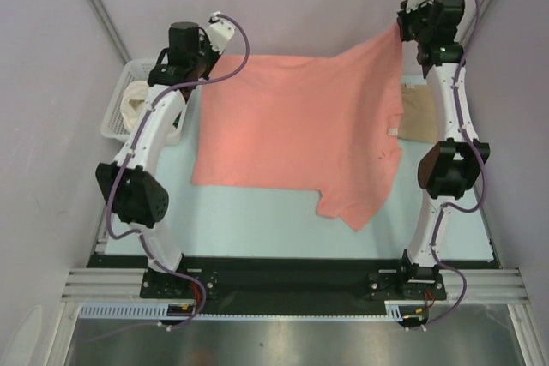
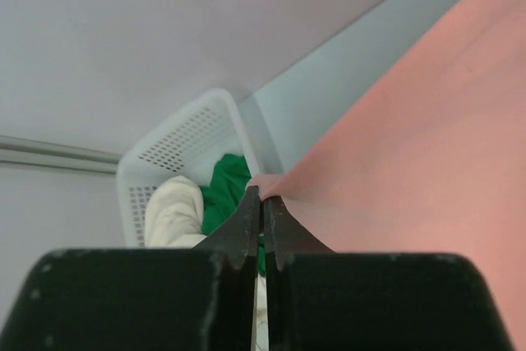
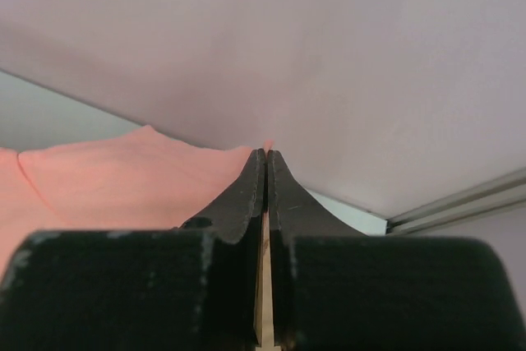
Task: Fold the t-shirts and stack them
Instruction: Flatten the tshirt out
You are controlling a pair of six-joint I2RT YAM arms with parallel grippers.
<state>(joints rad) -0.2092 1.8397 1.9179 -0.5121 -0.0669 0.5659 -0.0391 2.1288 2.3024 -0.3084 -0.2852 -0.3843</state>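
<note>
Over pale counter [image 1: 257, 212], pinching salmon-pink t-shirt [image 1: 300, 126] by far corners with left claw [image 2: 262, 196] and right claw [image 3: 265, 154] clamped tight; half hiding tan t-shirt [image 1: 420, 113]; barely glimpsing cream t-shirt [image 1: 135, 100] in basket [image 1: 114, 122].

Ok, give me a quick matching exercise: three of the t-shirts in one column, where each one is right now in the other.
1. salmon-pink t-shirt
2. green t-shirt
3. tan t-shirt

A. lying in the white basket
B. on the table, at its right side
C. pinched by the left gripper and the right gripper, spread between them

Pairs: 1-C, 2-A, 3-B.
</note>
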